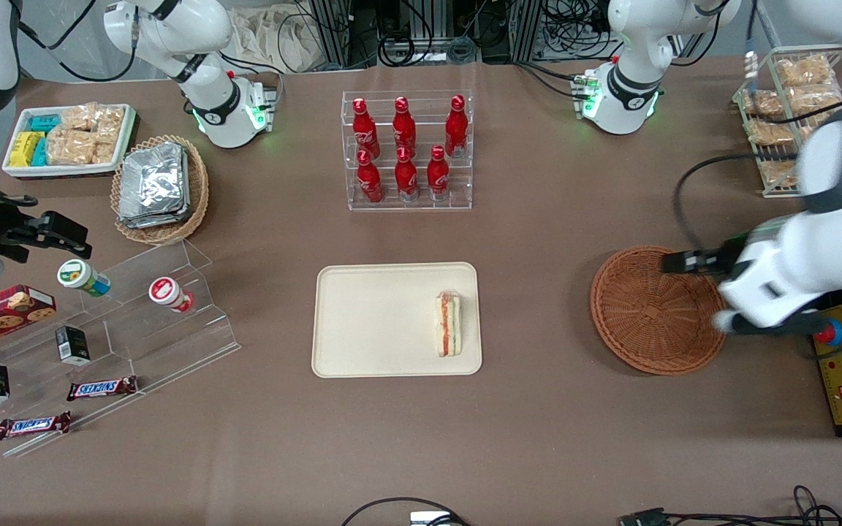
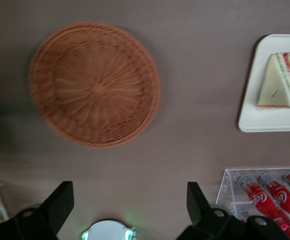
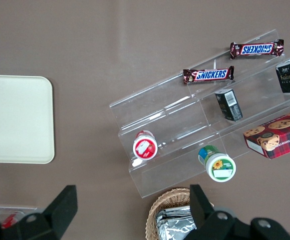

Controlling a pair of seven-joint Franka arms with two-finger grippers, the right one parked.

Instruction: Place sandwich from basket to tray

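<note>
a: cream-beige tray [image 1: 392,321] in the middle of the brown table [image 1: 538,438], and the sandwich [image 1: 448,324] lies flat on it, close to the rim at the working arm's end.

b: which way does it run?

a: in the front view its long axis runs toward and away from the camera, parallel to the tray's short rim. the layered cut edge, orange-red and green, runs along that length. in the wrist view the pale triangle's tip [image 2: 279,81] points away from the rack of red bottles [image 2: 272,192].

b: and the basket?

a: the reddish-brown wicker basket [image 1: 651,310] sits on the table well apart from the tray, toward the working arm's end. nothing lies in it.

b: where is the gripper?

a: the left gripper [image 1: 684,261] hangs above the basket's rim, on the side away from the tray. its two dark fingers [image 2: 60,202] stand wide apart, holding nothing.

b: anything else nearby?

a: the clear rack with red bottles [image 1: 406,150] stands farther from the front camera than the tray.
</note>
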